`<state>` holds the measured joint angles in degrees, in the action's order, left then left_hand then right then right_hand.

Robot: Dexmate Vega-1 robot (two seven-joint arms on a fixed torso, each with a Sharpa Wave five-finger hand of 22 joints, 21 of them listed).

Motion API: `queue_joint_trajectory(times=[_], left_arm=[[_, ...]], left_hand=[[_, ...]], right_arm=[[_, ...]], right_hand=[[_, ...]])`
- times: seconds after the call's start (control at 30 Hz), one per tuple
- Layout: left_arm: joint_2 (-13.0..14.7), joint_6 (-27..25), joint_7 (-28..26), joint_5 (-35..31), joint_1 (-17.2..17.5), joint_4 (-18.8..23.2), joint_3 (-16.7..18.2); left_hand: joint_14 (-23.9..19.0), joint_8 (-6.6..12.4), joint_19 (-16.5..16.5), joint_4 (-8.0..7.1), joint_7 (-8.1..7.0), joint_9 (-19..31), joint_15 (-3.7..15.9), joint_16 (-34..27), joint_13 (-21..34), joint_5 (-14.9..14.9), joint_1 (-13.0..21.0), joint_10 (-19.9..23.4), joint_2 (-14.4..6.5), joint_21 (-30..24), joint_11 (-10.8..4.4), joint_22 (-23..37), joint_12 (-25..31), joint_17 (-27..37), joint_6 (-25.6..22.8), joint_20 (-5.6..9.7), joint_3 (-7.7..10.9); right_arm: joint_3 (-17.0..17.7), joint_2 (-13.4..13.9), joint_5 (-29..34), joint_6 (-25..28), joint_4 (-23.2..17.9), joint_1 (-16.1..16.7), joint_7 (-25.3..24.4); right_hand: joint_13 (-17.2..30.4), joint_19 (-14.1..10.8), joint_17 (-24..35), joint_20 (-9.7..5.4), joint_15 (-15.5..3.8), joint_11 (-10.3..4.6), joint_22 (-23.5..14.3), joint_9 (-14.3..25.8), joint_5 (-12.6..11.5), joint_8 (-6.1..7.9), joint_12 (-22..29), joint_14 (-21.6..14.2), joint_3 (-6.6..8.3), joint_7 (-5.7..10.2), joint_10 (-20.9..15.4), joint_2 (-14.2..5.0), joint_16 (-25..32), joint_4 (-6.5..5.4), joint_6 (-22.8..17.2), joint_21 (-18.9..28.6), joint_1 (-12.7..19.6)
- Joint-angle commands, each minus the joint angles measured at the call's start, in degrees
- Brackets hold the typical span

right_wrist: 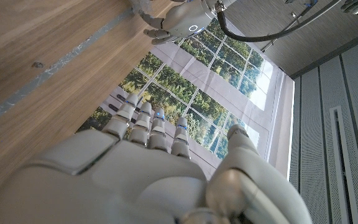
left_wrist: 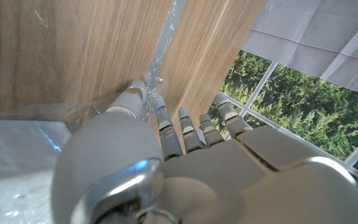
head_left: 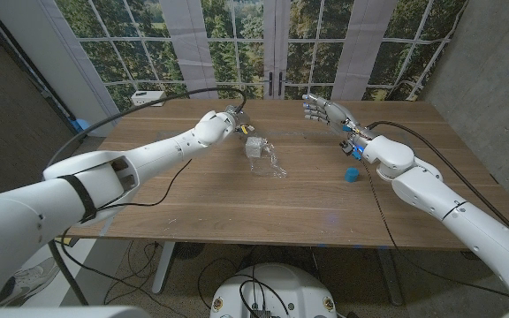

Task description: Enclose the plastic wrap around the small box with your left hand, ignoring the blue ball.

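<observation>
Small box (head_left: 254, 147): pale, cube-like, standing on the wooden table (head_left: 201, 208) toward the far middle, inside a sheet of clear plastic wrap (head_left: 270, 165). Wrap crumpled, trailing from the box toward the near right, loose part lying open on the boards; judged not yet closed around the box.

Left hand (head_left: 226, 122): just beyond and to the left of the box, at the wrap's far edge. In the left wrist view, thumb (left_wrist: 132, 99) and nearest finger (left_wrist: 158, 109) still apart around the wrap's edge, not yet pinching it; remaining fingers bunched close alongside, not spread. Probable purpose of the reach: lifting the free edge so that it can be drawn over the box.

Blue ball (head_left: 351, 174): small, on the table well to the right of the box and wrap, apart from both; to be left alone, and not lying in the left hand's likely path.

Right hand (head_left: 327, 109): raised over the far right of the table, standing upright, fingers extended and slightly apart, holding nothing. In the right wrist view, fingers (right_wrist: 143, 119) straight, reaching toward the window. Placed away from the wrap, presumably to keep out of the left arm's work.

Surroundings: dark cables (head_left: 162, 102) running over the table's far left; large paned window (head_left: 237, 31) with trees behind; grey wall at the right.

Obstructions: none between left hand and box; the wrap's own crumpled folds the likeliest hindrance.
</observation>
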<state>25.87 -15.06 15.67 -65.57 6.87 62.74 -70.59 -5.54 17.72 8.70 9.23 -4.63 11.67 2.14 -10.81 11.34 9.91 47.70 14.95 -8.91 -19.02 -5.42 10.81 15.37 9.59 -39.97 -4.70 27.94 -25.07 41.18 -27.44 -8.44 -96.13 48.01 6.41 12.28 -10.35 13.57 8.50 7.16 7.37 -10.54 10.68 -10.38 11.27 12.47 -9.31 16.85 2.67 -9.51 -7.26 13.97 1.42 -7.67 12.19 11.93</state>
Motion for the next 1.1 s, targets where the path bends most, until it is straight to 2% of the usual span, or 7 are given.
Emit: queue_joint_trajectory(times=[0.03,0.27,0.43,0.5,0.67,0.9,1.1], left_arm=[[-0.7,-4.2,-9.0,-1.9,0.7,-2.1,-2.3],[1.0,-4.4,-25.1,4.1,5.3,0.7,2.6],[2.9,1.6,-19.7,9.2,5.1,5.1,4.1],[3.2,3.9,-14.1,9.9,3.9,6.1,3.4],[4.6,6.3,-11.5,9.9,4.3,9.7,3.8],[7.1,6.6,-12.4,10.1,7.3,15.3,6.9],[8.4,2.1,-17.5,6.3,11.2,18.7,9.1]], left_hand=[[-2.8,4.5,2.4,0.68,1.03,2.2,1.65,-0.2,0.2,0.1,3.8,3.7,0.2,-0.5,-1.04,0.3,-0.1,0.1,-10.2,0.94,-0.53],[-8.5,7.41,4.9,0.43,1.08,4.6,4.16,-1.6,0.6,0.2,6.9,9.2,0.2,-1.5,-2.96,0.6,1.0,0.4,-12.1,1.43,-1.17],[-10.7,8.06,5.8,0.27,0.95,5.1,5.1,-2.1,0.8,0.2,7.4,11.0,0.3,-2.0,-3.47,0.6,1.4,0.6,-12.3,1.58,-1.68],[-10.9,8.17,5.9,0.35,0.93,5.1,5.25,-2.1,0.8,0.2,7.4,11.3,0.6,-2.1,-3.64,0.7,1.4,0.5,-12.5,1.74,-1.87],[-10.6,8.84,5.6,0.18,1.04,4.9,4.73,-1.5,0.9,0.1,6.9,10.8,2.3,-2.0,-3.4,0.7,0.8,0.5,-13.9,1.6,-3.27],[-10.4,10.62,5.5,0.02,1.63,5.6,4.62,-1.2,0.9,0.2,6.9,11.0,2.8,-2.0,-3.51,0.7,0.4,0.6,-16.7,1.43,-4.26],[-10.8,11.01,5.6,0.06,1.98,6.0,4.89,-1.2,1.0,0.3,7.2,11.7,2.6,-2.1,-3.53,0.7,0.5,0.6,-16.7,1.48,-4.43]], right_arm=[[-0.4,-0.5,-0.1,0.1,1.3,-1.1,0.5],[-0.6,-0.9,-0.2,0.2,2.0,-1.7,0.6],[-0.7,-0.7,0.1,0.6,1.8,-1.9,0.6],[-0.7,-0.8,0.0,0.6,1.8,-1.8,0.4],[-0.6,-0.7,-0.1,0.8,1.5,-1.8,0.5],[-0.6,-0.6,-0.2,0.7,1.1,-1.4,0.4],[-0.5,-0.2,-0.1,1.1,0.3,-0.9,0.0]], right_hand=[[0.1,-0.4,0.2,0.45,0.25,0.07,-0.2,0.2,-0.2,-0.03,-0.3,-0.4,0.09,-0.14,-0.1,0.11,-0.1,-0.14,-0.7,0.2,-0.2],[0.1,-0.3,0.2,0.3,0.17,0.48,-0.2,0.2,-0.2,-0.03,-0.3,-0.3,0.06,-0.11,-0.2,0.07,-0.1,-0.15,-0.7,0.2,-0.2],[0.1,-0.3,0.3,0.18,0.18,0.13,-0.2,0.2,-0.2,-0.03,-0.3,-0.3,0.05,-0.04,-0.2,0.05,-0.1,-0.16,-0.7,0.2,-0.2],[0.1,-0.3,0.3,0.21,0.19,0.12,-0.2,0.2,-0.2,-0.04,-0.3,-0.4,0.05,-0.07,-0.2,0.04,-0.1,-0.16,-0.7,0.2,-0.2],[0.1,-0.3,0.3,0.05,0.16,0.06,-0.2,0.2,-0.2,-0.04,-0.4,-0.3,0.05,-0.06,-0.1,-0.04,-0.1,-0.22,-0.7,0.2,-0.3],[0.1,-0.3,0.3,0.03,0.25,-0.04,-0.2,0.2,-0.2,-0.04,-0.4,-0.4,0.03,-0.06,-0.1,-0.05,-0.1,-0.23,-0.7,0.2,-0.3],[0.1,-0.3,0.3,0.08,0.17,-0.03,-0.2,0.2,-0.2,-0.04,-0.4,-0.3,0.04,-0.07,-0.1,-0.06,-0.1,-0.22,-0.7,0.2,-0.3]])
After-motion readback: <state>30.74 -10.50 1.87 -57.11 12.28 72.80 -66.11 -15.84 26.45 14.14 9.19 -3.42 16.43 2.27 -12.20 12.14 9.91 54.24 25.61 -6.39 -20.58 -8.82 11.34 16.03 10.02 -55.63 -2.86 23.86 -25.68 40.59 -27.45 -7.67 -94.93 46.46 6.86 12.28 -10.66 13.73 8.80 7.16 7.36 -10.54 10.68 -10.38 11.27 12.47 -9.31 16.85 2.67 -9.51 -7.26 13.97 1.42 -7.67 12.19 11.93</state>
